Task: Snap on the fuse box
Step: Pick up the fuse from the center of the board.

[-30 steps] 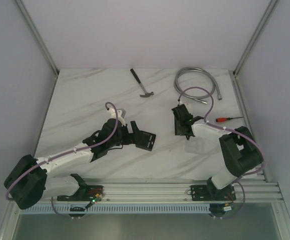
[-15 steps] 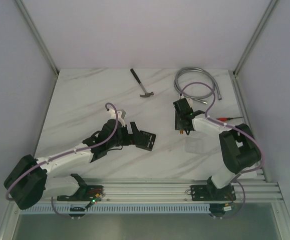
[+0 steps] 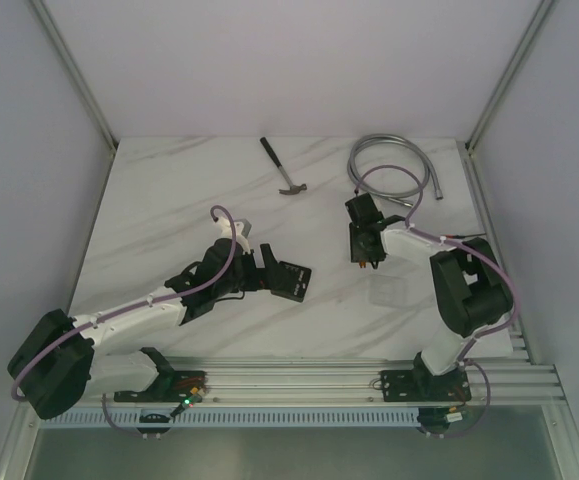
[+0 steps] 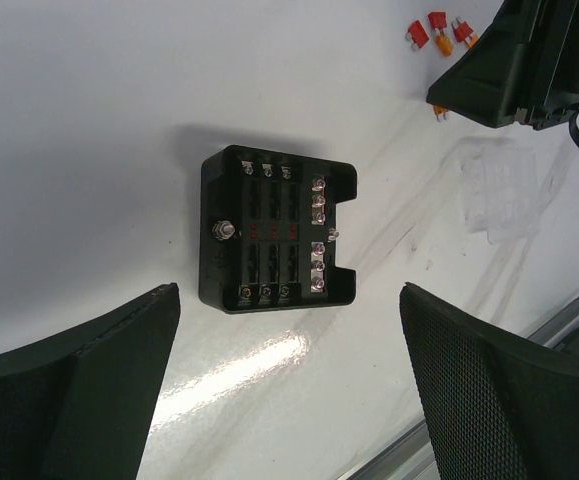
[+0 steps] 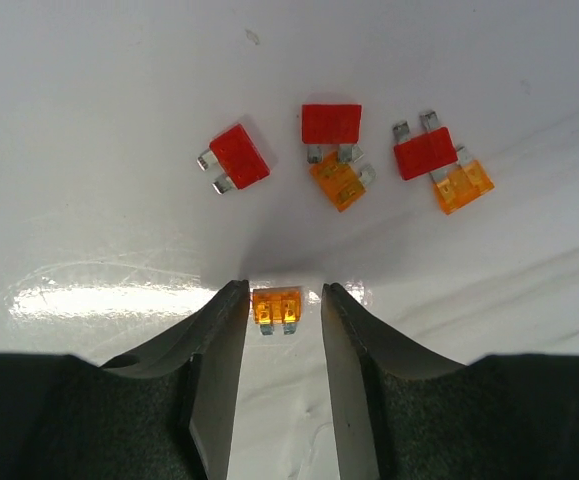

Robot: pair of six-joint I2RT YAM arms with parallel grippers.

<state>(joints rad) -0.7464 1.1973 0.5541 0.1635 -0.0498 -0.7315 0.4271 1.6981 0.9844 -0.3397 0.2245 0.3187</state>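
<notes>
Hovering low over the desk (image 3: 159, 210), my left fingers (image 4: 89, 390) are spread wide and hold nothing. The fuse box (image 4: 277, 230) lies flat on the desk just beyond them, open side up, with its slots and screw terminals showing. My right fingers (image 5: 214, 370) stand close on either side of a small orange fuse (image 5: 276, 306) on the desk. A sliver of gap shows on each side, so nothing is gripped. Just past it lie loose red and orange fuses (image 5: 331, 150). A clear cover (image 4: 504, 185) lies beside the box, apart from it. Farthest off rest a hammer (image 3: 283, 167) and a coiled metal hose (image 3: 394, 165).
</notes>
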